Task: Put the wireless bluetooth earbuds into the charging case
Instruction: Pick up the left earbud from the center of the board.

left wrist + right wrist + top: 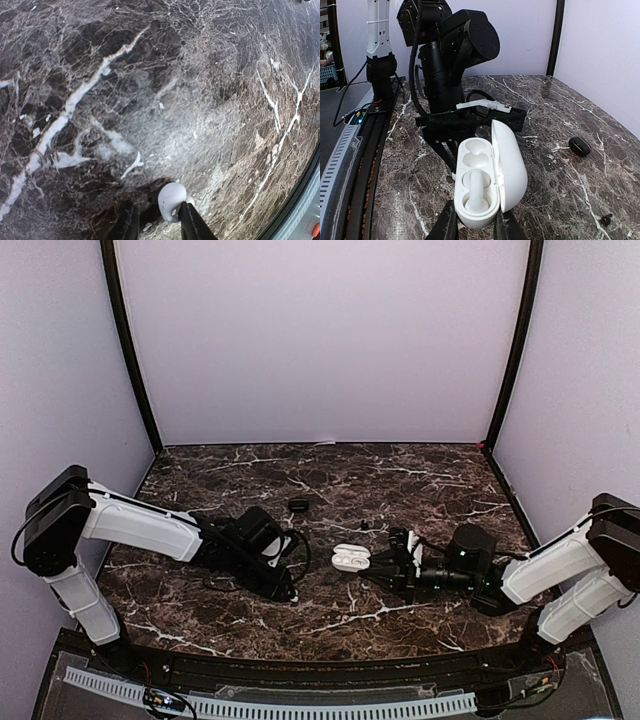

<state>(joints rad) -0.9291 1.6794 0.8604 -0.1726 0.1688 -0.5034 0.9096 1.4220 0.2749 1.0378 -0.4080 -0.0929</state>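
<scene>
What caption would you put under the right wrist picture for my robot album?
Right gripper clasps an open white plastic charging case over the dark marble tabletop, small black case beyond.

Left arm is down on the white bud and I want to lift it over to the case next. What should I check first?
1. White earbud sits inside the left gripper: ok.
2. Firm hold on it: cannot tell; contact shows on one side only, the other is dark.
3. Charging case clamped in the right gripper: ok.
4. Lid open: ok.
5. One socket empty: ok.
</scene>
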